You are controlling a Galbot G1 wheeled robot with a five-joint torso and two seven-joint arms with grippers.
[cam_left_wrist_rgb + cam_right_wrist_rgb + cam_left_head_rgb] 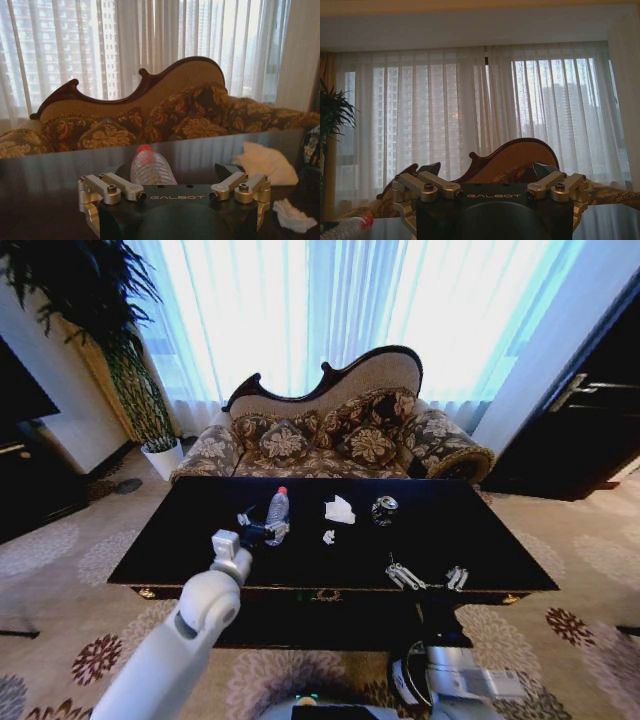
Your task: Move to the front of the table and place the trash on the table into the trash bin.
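Left wrist view: my left gripper (177, 175) stands wide open, empty, above the lying bottle (150, 169) on the table (50, 175); I judge closing off-centre could roll it toward the tissue (267, 162), right gripper (428, 577) open, idle.

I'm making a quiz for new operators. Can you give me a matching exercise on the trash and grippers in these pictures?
Things:
1. bottle
2. tissue
3. can
4. right gripper

Places or states:
A. crumpled, white, mid-table
B. open above the table's near edge, nothing between its fingers
C. dark, rightmost of the trash
D. lying below the open fingers of the left gripper

Pairs: 1-D, 2-A, 3-C, 4-B
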